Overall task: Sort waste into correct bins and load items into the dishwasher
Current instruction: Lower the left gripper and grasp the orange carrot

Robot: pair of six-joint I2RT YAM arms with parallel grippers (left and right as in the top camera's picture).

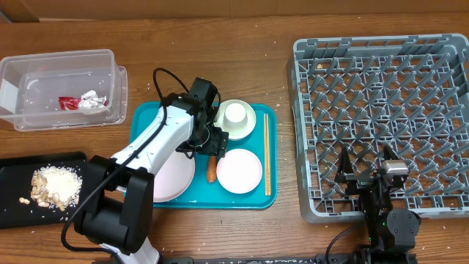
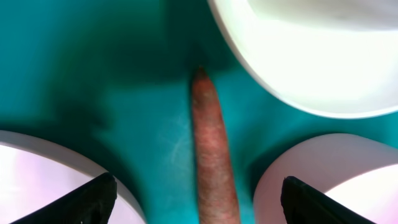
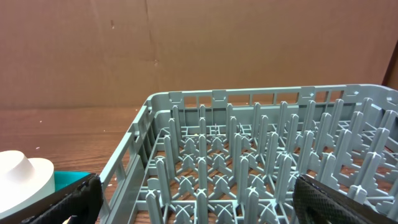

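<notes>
An orange carrot (image 1: 212, 171) (image 2: 211, 149) lies on the teal tray (image 1: 146, 117) between the white dishes. My left gripper (image 1: 212, 148) (image 2: 199, 208) hangs low over it, open, one finger (image 2: 93, 199) on each side and neither touching it. Around it sit a large plate (image 1: 176, 180) (image 2: 37, 168), a small deep bowl and a bowl (image 1: 249, 126) (image 2: 311, 56) holding a small cup (image 1: 234, 113). Chopsticks (image 1: 266, 154) lie along the tray's right side. My right gripper (image 1: 365, 163) (image 3: 205, 208) is open and empty over the front of the grey dish rack (image 1: 381, 110) (image 3: 249, 155).
A clear tub (image 1: 62, 88) at the back left holds a red wrapper (image 1: 68, 103) and a crumpled napkin (image 1: 93, 99). A black tray (image 1: 15, 209) at the front left carries beige scraps (image 1: 55, 187). The right wrist view shows the cup (image 3: 25, 174) at far left.
</notes>
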